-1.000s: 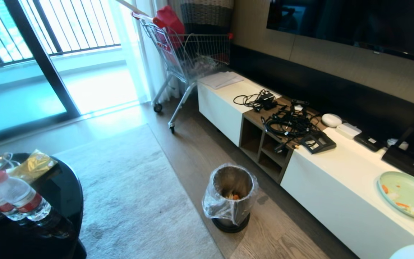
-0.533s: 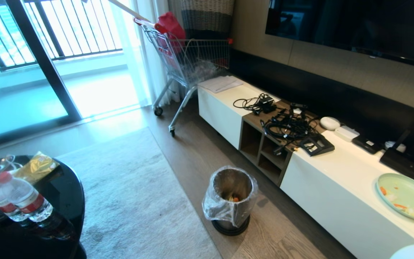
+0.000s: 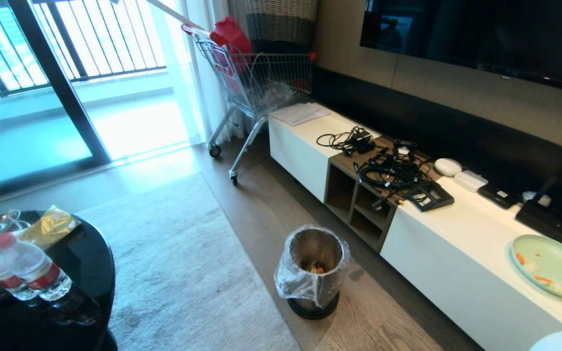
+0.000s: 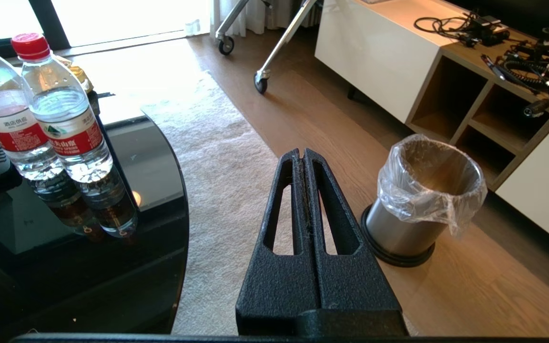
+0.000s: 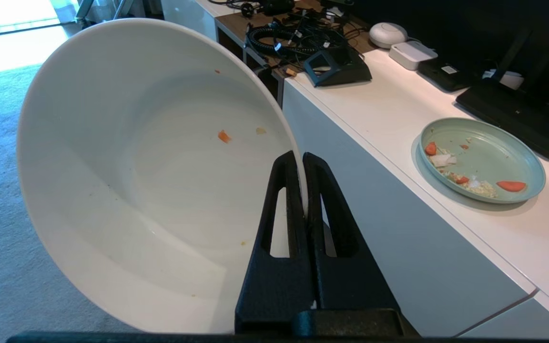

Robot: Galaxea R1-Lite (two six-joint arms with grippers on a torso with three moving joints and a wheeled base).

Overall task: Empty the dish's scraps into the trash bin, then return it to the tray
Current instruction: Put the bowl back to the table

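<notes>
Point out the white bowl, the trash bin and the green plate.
white bowl (image 5: 150,190): right wrist view, inner wall.
trash bin (image 3: 310,253): head view, inner metal wall below the rim.
green plate (image 5: 489,152): right wrist view, bare centre.

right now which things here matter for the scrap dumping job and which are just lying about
Job:
- dish, pinched at its rim by the right gripper
- scraps in the trash bin

Lying about:
- green plate
- water bottles
- cables
- shopping cart

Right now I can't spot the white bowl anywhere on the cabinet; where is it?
The right gripper holds the white bowl by its rim, tipped on edge, beside the white cabinet bearing the green plate.
</notes>
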